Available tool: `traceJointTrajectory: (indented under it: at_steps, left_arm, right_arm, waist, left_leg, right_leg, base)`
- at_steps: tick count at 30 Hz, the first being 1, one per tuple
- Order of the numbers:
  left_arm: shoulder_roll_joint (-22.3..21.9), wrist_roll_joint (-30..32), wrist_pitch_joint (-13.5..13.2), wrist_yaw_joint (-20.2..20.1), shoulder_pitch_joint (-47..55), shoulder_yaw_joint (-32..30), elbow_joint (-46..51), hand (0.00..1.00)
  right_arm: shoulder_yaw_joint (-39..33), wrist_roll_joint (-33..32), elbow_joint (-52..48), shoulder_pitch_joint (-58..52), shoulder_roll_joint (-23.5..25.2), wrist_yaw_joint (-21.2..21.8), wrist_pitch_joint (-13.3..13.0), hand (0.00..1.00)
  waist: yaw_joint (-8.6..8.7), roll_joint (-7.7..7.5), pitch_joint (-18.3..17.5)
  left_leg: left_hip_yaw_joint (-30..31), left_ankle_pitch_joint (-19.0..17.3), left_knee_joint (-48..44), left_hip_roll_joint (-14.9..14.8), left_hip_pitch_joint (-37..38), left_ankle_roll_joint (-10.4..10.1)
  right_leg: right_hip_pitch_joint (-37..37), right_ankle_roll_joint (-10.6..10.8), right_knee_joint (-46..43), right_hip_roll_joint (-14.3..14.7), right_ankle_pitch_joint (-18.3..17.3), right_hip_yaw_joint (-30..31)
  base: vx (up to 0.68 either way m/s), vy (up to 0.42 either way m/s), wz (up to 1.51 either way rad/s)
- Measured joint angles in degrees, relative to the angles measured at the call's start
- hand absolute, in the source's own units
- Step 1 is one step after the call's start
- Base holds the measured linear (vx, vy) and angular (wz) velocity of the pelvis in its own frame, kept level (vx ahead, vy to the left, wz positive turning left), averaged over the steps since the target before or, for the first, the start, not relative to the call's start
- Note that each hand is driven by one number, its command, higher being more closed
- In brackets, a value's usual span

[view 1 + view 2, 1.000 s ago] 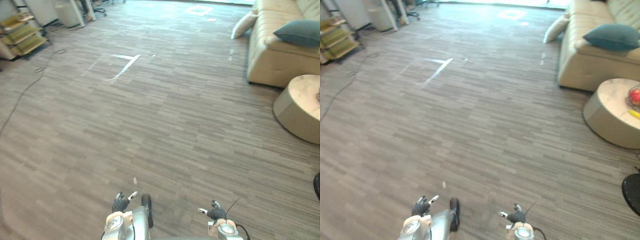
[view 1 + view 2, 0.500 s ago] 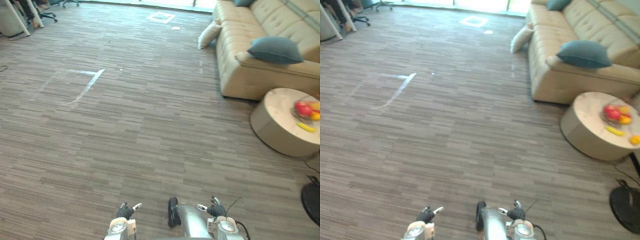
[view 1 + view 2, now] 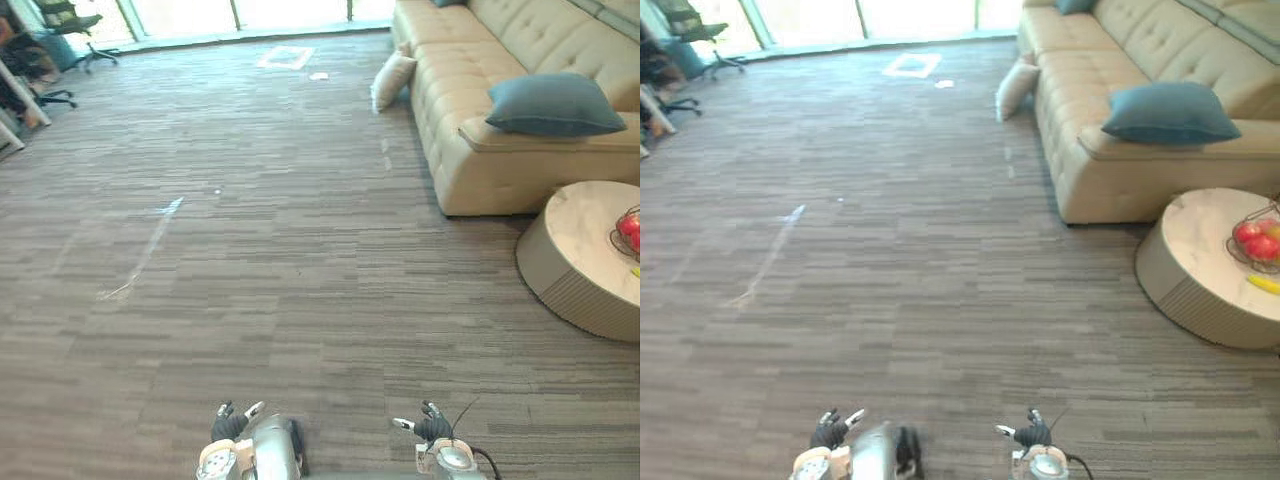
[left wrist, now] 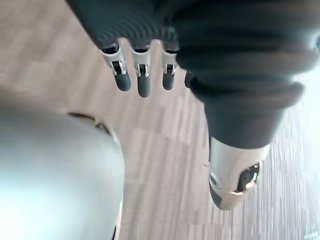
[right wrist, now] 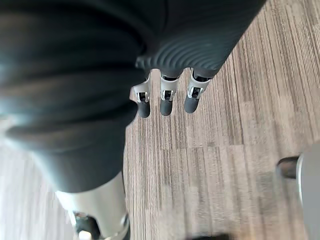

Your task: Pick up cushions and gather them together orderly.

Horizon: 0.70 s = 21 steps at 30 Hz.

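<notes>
- Both hands are seen low at the near edge of the eye views, the left hand [image 3: 229, 426] and the right hand [image 3: 432, 428] hanging over the bare floor [image 3: 300, 260]; in each wrist view the fingers are seen straight and relaxed, with nothing held.
- A teal cushion [image 3: 555, 104] is found lying flat on the near end of the beige sofa [image 3: 470, 150], its long axis running roughly across the view; a cream cushion [image 3: 392, 80] is propped on the floor against the sofa's side, farther off; a second teal cushion [image 3: 1075, 5] is glimpsed at the far end of the seat.
- All the cushions are placed ahead and to the robot's right, well apart from both hands; the right hand is judged the nearer, and the teal cushion on the sofa's near end the closest of the three.
- A round table [image 3: 585, 250] with a fruit basket [image 3: 1258, 240] is set just beside the sofa's near end, between the robot's right side and that cushion; an approach from the open floor on the left of the table is judged the clearer one.
- No cushion has been gathered yet; a walk toward the sofa is called for before any grasp.
</notes>
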State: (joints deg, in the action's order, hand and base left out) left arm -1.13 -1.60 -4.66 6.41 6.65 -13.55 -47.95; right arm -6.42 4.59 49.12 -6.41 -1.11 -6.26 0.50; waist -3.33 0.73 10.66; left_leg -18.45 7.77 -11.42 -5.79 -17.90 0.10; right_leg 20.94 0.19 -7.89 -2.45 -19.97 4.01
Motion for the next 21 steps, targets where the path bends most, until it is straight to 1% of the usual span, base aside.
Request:
traceJointTrajectory:
  at_steps: [1,2,3,4,5,6,7,8,9,10,11,12,13,14,15,16,17,18,19,20,21]
  left_arm:
    - [0.1,0.0,0.0,0.0,0.0,0.0,0.0,0.0]
    - [2.2,0.3,0.1,0.1,-1.0,1.1,-0.8,0.0]
    - [2.2,0.5,0.1,0.0,-1.3,1.3,-1.1,0.0]
    - [2.4,0.4,0.2,0.0,-1.2,1.6,-1.3,0.0]
    - [2.8,0.4,0.4,0.1,-1.3,1.6,-2.2,0.0]
    - [3.1,0.4,0.6,0.2,-1.7,1.9,-3.1,0.0]
    - [3.2,0.4,0.7,0.2,-1.8,2.2,-3.5,0.0]
    - [3.1,0.4,1.1,0.4,-2.0,2.3,-4.2,0.0]
    - [2.8,0.4,1.5,0.7,-2.2,2.4,-5.1,0.0]
    - [2.7,0.4,1.7,0.8,-2.2,2.5,-5.1,0.0]
    - [2.4,0.4,1.7,0.9,-2.1,3.3,-5.1,0.0]
    - [2.0,0.4,1.7,0.9,-2.2,3.5,-5.2,0.0]
    - [1.8,0.5,1.7,0.9,-2.6,3.5,-5.4,0.0]
    - [1.5,0.5,1.9,0.9,-3.3,3.8,-5.9,0.0]
    - [1.1,0.4,2.0,0.8,-3.6,4.7,-6.3,0.0]
    - [1.0,0.5,2.0,0.8,-3.7,5.0,-6.3,0.0]
    - [0.6,0.5,2.0,0.6,-3.8,5.7,-6.4,0.0]
    - [-0.9,1.3,2.3,0.3,-3.8,5.6,-7.2,0.0]
    - [-1.2,1.5,2.2,0.1,-3.8,5.6,-7.2,0.0]
    - [-2.0,1.7,2.3,-0.2,-3.9,5.5,-7.1,0.0]
    - [-2.0,1.8,2.5,-0.5,-4.0,5.1,-7.1,0.0]
  right_arm:
    - [0.0,0.0,0.1,0.0,0.0,0.0,0.0,0.0]
    - [-0.2,0.0,1.9,0.0,1.1,0.0,0.0,0.0]
    - [-0.3,0.0,2.1,-0.5,1.2,0.0,0.1,0.0]
    - [-0.6,-0.1,2.2,-0.9,1.5,0.1,0.1,0.0]
    - [-1.8,0.0,2.3,-1.1,2.2,0.1,0.0,0.0]
    - [-2.3,0.1,2.8,-0.8,2.3,0.3,-0.3,0.0]
    - [-2.3,0.0,2.9,-0.7,2.2,0.4,-0.5,0.0]
    - [-2.2,0.1,1.8,-0.6,1.8,0.6,-1.0,0.0]
    - [-1.6,0.3,0.9,-0.5,0.9,0.6,-1.0,0.0]
    - [-1.6,0.3,0.6,-0.5,0.7,0.6,-1.1,0.0]
    - [-1.8,0.3,-1.2,-0.5,0.8,0.6,-1.4,0.0]
    - [-2.0,0.4,-2.3,-0.5,1.0,0.6,-1.6,0.0]
    - [-2.0,0.3,-2.7,-0.3,1.0,0.6,-1.7,0.0]
    - [-2.2,0.4,-3.0,0.0,1.1,0.7,-1.8,0.0]
    - [-2.4,0.4,-3.1,0.1,1.1,0.6,-1.9,0.0]
    - [-2.4,0.4,-3.0,0.2,1.1,0.6,-1.8,0.0]
    - [-2.5,0.3,-2.9,0.3,1.1,0.6,-1.8,0.0]
    - [-2.7,0.6,-2.6,1.4,0.4,0.6,-1.4,0.0]
    - [-2.6,0.9,-2.5,1.6,0.2,0.6,-1.2,0.0]
    - [-2.6,1.2,-2.6,1.8,0.0,0.6,-0.9,0.0]
    - [-2.5,1.6,-3.0,1.9,0.0,0.6,-0.5,0.0]
  waist:
    - [-0.04,-0.22,-0.1]
    - [0.69,-3.72,-2.4]
    - [0.74,-4.02,-2.4]
    - [0.59,-4.47,-2.7]
    - [0.61,-5.18,-3.0]
    - [1.43,-5.59,-3.0]
    - [1.59,-5.59,-3.0]
    - [1.94,-5.35,-2.8]
    - [2.18,-4.38,-2.4]
    - [2.22,-4.01,-2.3]
    - [3.19,-3.1,-2.1]
    - [3.76,-2.97,-2.0]
    - [3.79,-3.05,-1.6]
    - [3.88,-3.45,-1.1]
    - [4.3,-3.48,-1.2]
    - [4.31,-3.55,-1.3]
    - [4.37,-3.81,-1.2]
    - [4.78,-2.18,-1.7]
    - [4.71,-1.89,-1.8]
    - [4.75,-0.94,-1.8]
    - [5.03,0.09,-1.6]
  left_leg:
    - [0.0,0.3,0.0,0.1,0.0,0.3]
    - [-1.4,-3.2,-1.6,3.0,-0.1,3.4]
    - [-1.4,-4.7,-3.4,3.4,-0.2,4.0]
    - [-1.3,-8.0,-5.6,4.2,1.2,4.2]
    - [-0.9,-11.5,-5.7,6.1,4.8,4.0]
    - [0.2,-14.4,-5.5,7.9,8.5,4.0]
    - [0.5,-15.6,-5.5,8.3,9.9,3.9]
    - [0.7,-18.1,-4.6,9.5,14.9,3.7]
    - [0.7,-19.4,-2.5,9.6,19.8,3.7]
    - [0.8,-19.7,-1.7,9.6,21.2,3.6]
    - [1.7,-20.4,1.2,9.4,25.8,3.7]
    - [2.1,-21.7,2.1,8.9,28.1,3.4]
    - [2.3,-22.4,2.8,8.5,30.1,3.2]
    - [2.8,-23.6,3.8,7.8,33.3,3.1]
    - [3.8,-25.1,4.6,6.9,35.3,2.2]
    - [4.1,-25.4,4.9,6.9,35.9,2.0]
    - [5.4,-26.4,5.7,6.8,37.3,1.2]
    - [8.3,-26.7,5.2,4.9,38.7,1.1]
    - [8.5,-26.4,4.1,4.5,38.2,0.9]
    - [9.8,-25.2,-2.3,3.5,36.6,-0.9]
    - [10.4,-23.4,-12.7,2.2,32.9,-3.6]
  right_leg:
    - [0.1,0.0,0.0,-0.2,0.0,0.1]
    - [-1.4,1.3,-3.1,-3.8,2.6,0.6]
    - [-2.2,2.1,-5.4,-4.2,4.6,1.6]
    - [-3.1,4.2,-10.3,-4.5,8.4,2.5]
    - [-5.5,5.8,-20.2,-4.7,13.7,3.0]
    - [-11.6,10.0,-35.8,-4.7,20.6,4.3]
    - [-14.1,10.3,-41.7,-4.6,20.6,4.7]
    - [-21.4,9.3,-54.5,-5.4,17.8,3.7]
    - [-26.8,7.5,-59.0,-5.6,14.0,2.2]
    - [-28.4,6.7,-59.4,-5.6,12.9,1.5]
    - [-34.6,5.9,-58.3,-5.5,9.4,-1.4]
    - [-38.0,5.5,-56.1,-5.2,7.8,-3.6]
    - [-40.0,4.5,-52.9,-5.0,6.6,-5.1]
    - [-42.2,3.4,-43.1,-4.4,5.8,-8.0]
    - [-42.8,2.7,-31.3,-3.8,7.9,-10.6]
    - [-42.9,2.4,-28.0,-3.7,8.7,-10.8]
    - [-43.3,1.3,-20.2,-3.3,12.6,-10.8]
    - [-42.9,-2.3,-22.3,-2.4,15.0,-10.9]
    - [-42.9,-2.6,-22.9,-2.5,13.9,-11.4]
    - [-42.3,-3.3,-26.1,-3.2,10.2,-13.0]
    - [-40.0,-3.6,-26.4,-2.8,7.4,-13.8]
  base:
    - [0.77,0.346,-0.31]
    - [0.75,0.36,0.15]
    - [0.75,0.369,0.17]
    - [0.74,0.383,0.13]
    - [0.73,0.357,0.28]
    - [0.71,0.318,0.33]
    - [0.74,0.273,0.29]
    - [0.69,0.197,0.07]
    - [0.56,0.153,-0.02]
    - [0.53,0.118,0.0]
    - [0.42,0.077,0.16]
    - [0.54,0.075,0.24]
    - [0.55,-0.039,0.27]
    - [0.64,-0.103,0.38]
    - [0.64,-0.134,0.39]
    - [0.44,-0.128,0.5]
    - [0.64,-0.197,0.58]
    - [0.64,-0.202,0.56]
    - [0.76,-0.259,0.54]
    - [0.72,-0.281,0.38]
    - [0.72,-0.29,0.4]
